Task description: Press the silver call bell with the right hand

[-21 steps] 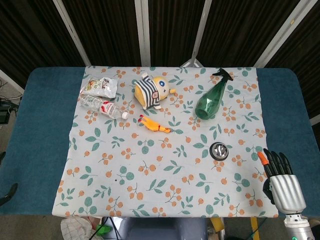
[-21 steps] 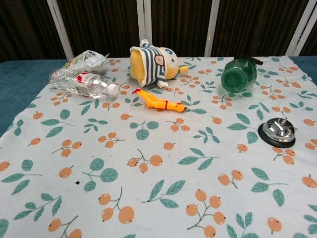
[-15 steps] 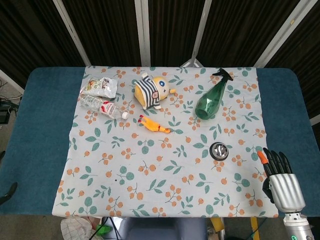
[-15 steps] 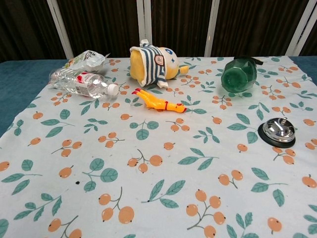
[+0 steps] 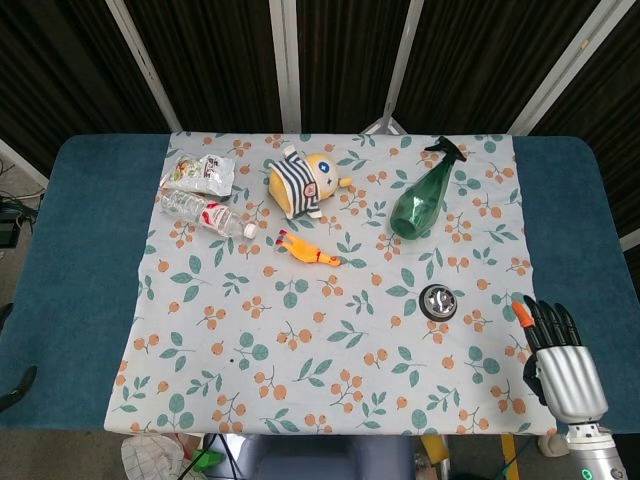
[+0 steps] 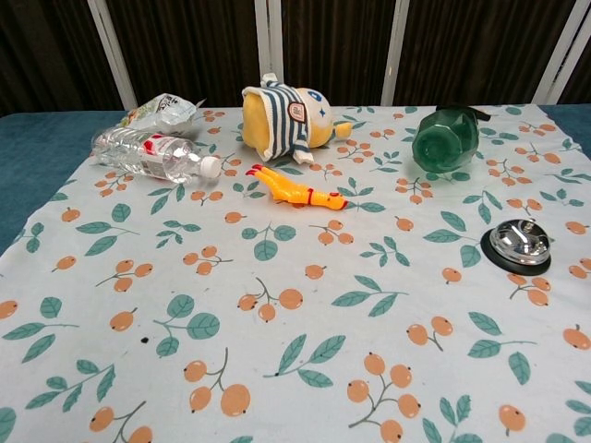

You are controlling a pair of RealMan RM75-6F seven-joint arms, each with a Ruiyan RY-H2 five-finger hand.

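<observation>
We see the right hand point(image 5: 562, 358) only in the head view, fingers spread, holding nothing, near the cloth's near right corner. Left hand just at the head view's left edge. The silver call bell point(image 5: 439, 299) sits apart, farther in; the chest view shows its black base point(image 6: 518, 262).

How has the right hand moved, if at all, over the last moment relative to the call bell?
Yes, slightly: in the head view the right hand has crept up the picture, away from the table's near edge, and sits to the right of the silver call bell, not touching it.
</observation>
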